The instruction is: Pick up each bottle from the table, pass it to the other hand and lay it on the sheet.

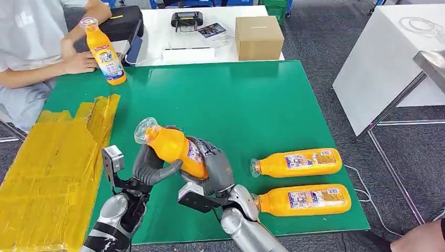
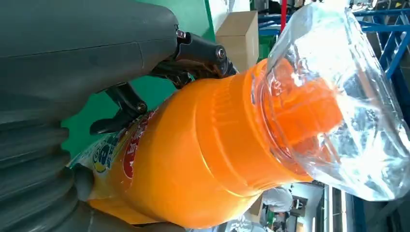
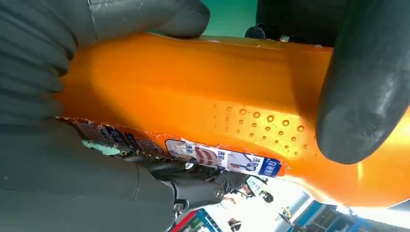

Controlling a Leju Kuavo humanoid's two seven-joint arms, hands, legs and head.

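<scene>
An orange bottle [image 1: 176, 149] with a clear cap is held tilted above the green mat [image 1: 220, 100], cap up and to the left. My left hand [image 1: 149, 169] grips its upper part, thumb under it, and my right hand [image 1: 216, 167] wraps its labelled base. The left wrist view shows the bottle [image 2: 203, 154] close up, and in the right wrist view its body [image 3: 203, 101] lies under both thumbs. Two more orange bottles [image 1: 296, 163] [image 1: 304, 200] lie on the mat at the right. The crinkled yellow sheet [image 1: 47, 173] covers the table's left side.
A person at the far left rests a hand beside another orange bottle [image 1: 106, 52] standing upright on the mat's corner. A cardboard box [image 1: 258, 37], a black device [image 1: 187, 21] and a black bag [image 1: 123, 21] sit on the white table behind. Another person's hand [image 1: 420, 239] shows at the lower right.
</scene>
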